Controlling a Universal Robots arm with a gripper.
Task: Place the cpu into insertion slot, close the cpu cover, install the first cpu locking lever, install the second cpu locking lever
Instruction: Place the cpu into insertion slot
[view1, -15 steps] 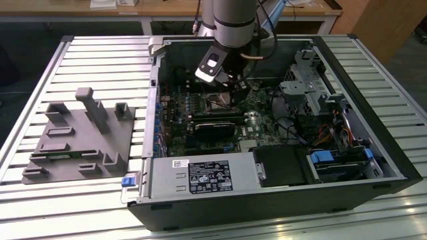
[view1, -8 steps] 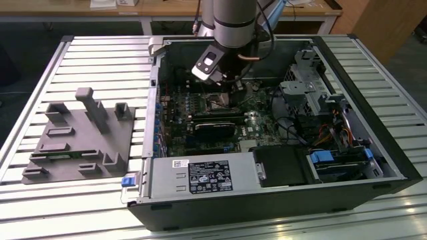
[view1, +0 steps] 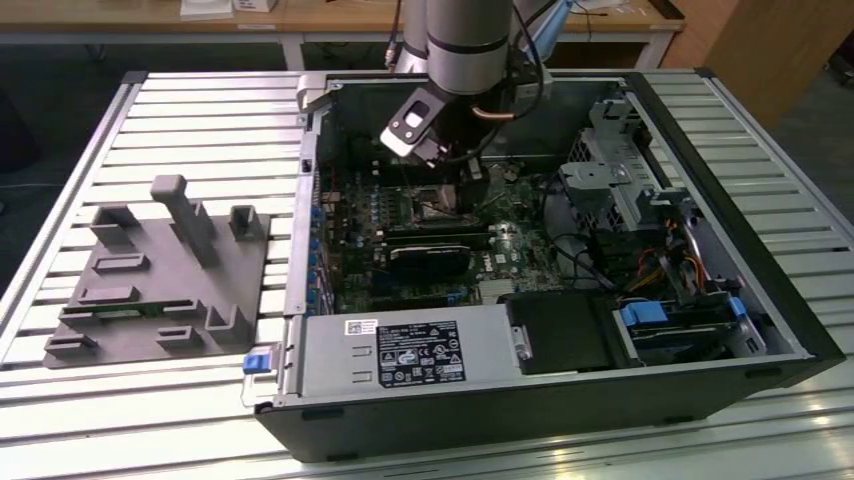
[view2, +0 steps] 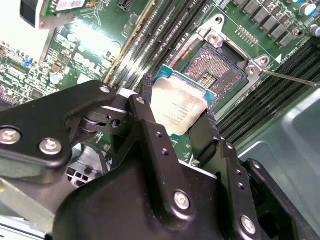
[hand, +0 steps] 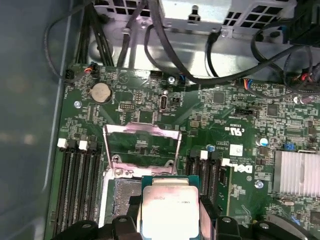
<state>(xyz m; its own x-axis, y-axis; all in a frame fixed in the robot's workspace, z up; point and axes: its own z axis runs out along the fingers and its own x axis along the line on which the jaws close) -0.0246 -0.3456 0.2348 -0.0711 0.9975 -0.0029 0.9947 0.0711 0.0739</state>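
Slot (view2: 215, 67): open, contacts exposed.
Gripper (view2: 178, 102): clamped on cpu (view2: 175, 114), just beside slot.
First wrist view: cover (hand: 142, 131) raised off slot.

The cpu (hand: 170, 210) is pale silvery-grey with a teal rim, the pincer (view2: 178, 100) black, the board (hand: 150, 107) green, the slot (view2: 215, 67) dark-centred, the cover (hand: 141, 131) silvery, the bench (view1: 200, 110) pale with ribbed stripes

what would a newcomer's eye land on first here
The silvery cpu pinched between the gripper's black fingers, hovering right by the open insertion slot on the green board. In the first wrist view the cpu cover stands flipped open beyond it. In the exterior view, the arm reaches down into an open computer case.
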